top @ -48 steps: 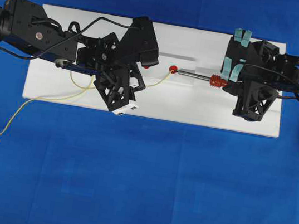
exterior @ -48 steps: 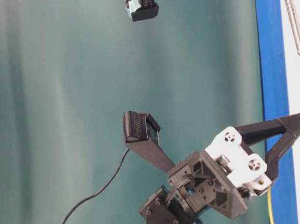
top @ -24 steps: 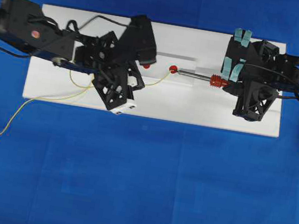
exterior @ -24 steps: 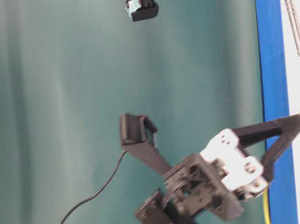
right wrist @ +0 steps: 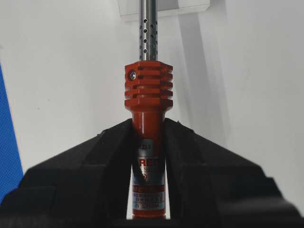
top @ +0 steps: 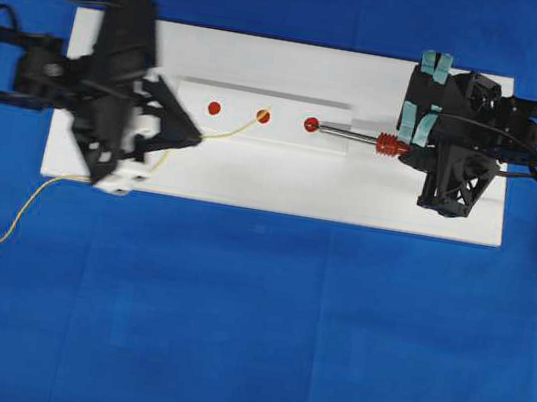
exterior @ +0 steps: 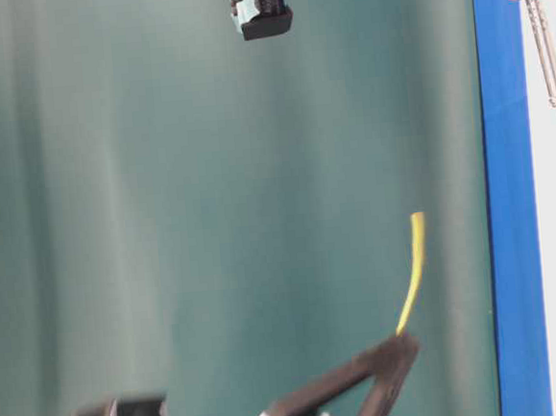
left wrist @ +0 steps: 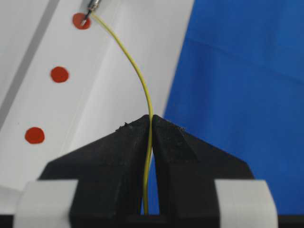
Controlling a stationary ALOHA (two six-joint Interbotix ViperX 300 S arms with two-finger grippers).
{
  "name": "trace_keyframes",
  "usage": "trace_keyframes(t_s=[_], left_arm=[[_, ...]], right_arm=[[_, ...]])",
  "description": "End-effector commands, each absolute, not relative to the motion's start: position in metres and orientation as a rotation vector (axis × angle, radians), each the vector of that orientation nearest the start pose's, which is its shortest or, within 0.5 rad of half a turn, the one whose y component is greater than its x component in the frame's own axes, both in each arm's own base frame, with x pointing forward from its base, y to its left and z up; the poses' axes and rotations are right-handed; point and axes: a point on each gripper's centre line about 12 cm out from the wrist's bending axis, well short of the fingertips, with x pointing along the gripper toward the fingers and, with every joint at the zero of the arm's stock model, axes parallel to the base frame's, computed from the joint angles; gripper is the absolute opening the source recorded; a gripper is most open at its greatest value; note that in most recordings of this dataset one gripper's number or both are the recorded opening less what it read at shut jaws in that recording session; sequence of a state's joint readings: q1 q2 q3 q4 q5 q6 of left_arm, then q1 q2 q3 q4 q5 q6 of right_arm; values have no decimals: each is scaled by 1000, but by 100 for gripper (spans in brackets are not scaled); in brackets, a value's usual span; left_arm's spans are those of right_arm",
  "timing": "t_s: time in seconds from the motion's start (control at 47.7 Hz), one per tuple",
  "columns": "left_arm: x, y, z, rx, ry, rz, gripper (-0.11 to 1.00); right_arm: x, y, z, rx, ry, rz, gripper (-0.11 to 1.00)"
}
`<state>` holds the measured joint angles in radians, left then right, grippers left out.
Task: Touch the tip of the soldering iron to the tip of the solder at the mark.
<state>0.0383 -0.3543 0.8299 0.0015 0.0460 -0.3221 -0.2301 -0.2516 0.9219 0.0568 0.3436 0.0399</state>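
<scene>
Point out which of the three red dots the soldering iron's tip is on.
The dot nearest the right arm: the soldering iron tip rests there; the other two sit bare.

Your left claw (left wrist: 151, 124) is pinched on the thin yellow wire (left wrist: 142, 85), which curves up in the air, clear of the farthest of three red dots (left wrist: 81, 21) on the white board (left wrist: 133, 57), where a metal tip (left wrist: 90, 7) meets it.
</scene>
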Motion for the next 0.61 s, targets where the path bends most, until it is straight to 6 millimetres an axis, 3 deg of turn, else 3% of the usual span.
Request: trace_keyframes(t_s=[0.0, 0.189, 0.315, 0.587], left_arm=[[311, 11, 244, -326, 448, 108, 1], [299, 11, 245, -326, 420, 104, 1], [295, 10, 245, -325, 417, 103, 1], [287, 8, 245, -323, 409, 96, 1]], right_arm=[[281, -64, 156, 206, 957, -241, 6], [282, -64, 158, 206, 943, -242, 6], [278, -63, 171, 199, 901, -241, 6], [241, -55, 213, 180, 714, -238, 6]])
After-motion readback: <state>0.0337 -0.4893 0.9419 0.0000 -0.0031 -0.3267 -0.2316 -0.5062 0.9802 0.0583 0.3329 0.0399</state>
